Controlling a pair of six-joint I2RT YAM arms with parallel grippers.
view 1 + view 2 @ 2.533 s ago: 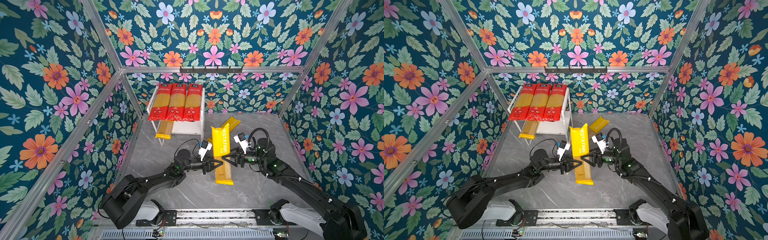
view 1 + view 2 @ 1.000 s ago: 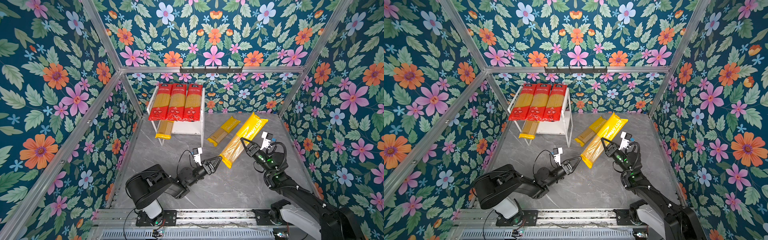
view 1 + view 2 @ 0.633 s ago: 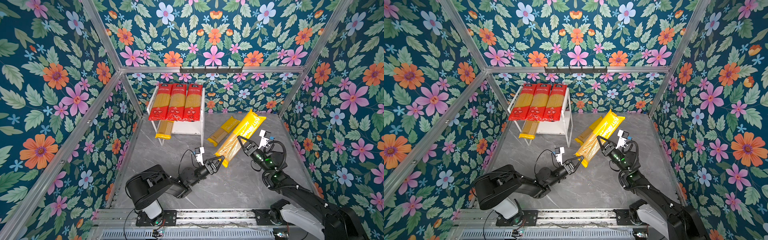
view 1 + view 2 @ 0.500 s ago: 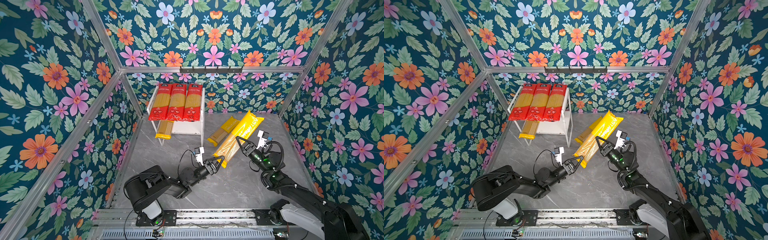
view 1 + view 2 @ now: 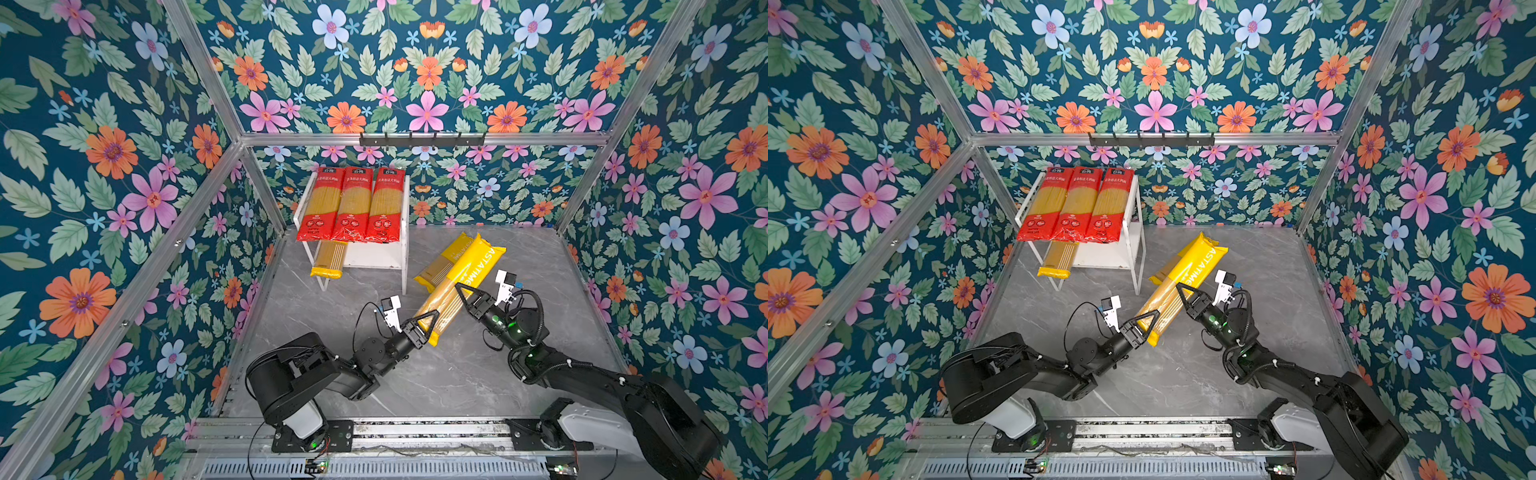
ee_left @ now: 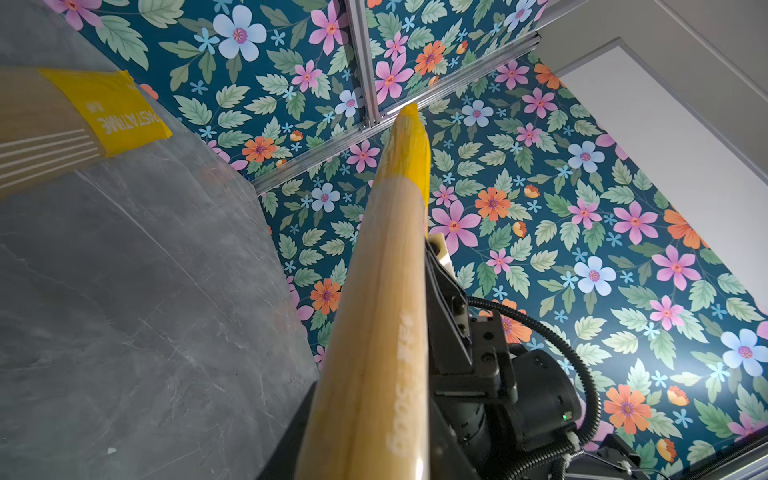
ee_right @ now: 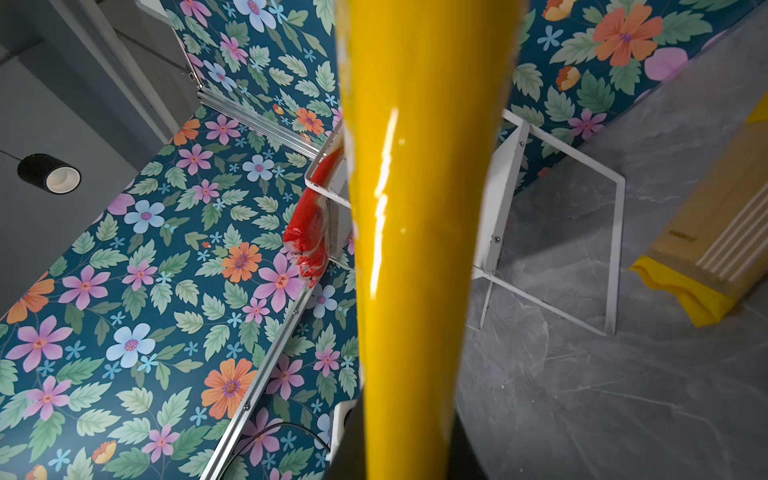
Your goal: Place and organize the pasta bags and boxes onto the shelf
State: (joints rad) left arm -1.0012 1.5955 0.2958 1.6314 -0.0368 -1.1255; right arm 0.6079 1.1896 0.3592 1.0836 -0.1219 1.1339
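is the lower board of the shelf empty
No, a yellow pack lies on the lower board of the shelf, its end sticking out past the front edge.

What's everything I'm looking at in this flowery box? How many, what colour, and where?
red spaghetti packs: three, red ends, clear middles, side by side on the shelf's top board
lower yellow pack: one, yellow, shelf's lower board, left side, sticking out in front
lying yellow pack: one, yellow, on the table right of the shelf
held yellow pack: one, yellow, tilted in the air
shelf: one, white, back left
table: one, grey marbled
hook rail: one, black, back wall
walls: dark blue, flowered, all round
left claw: black, shut on the held yellow pack's near end
right claw: black, shut on its middle
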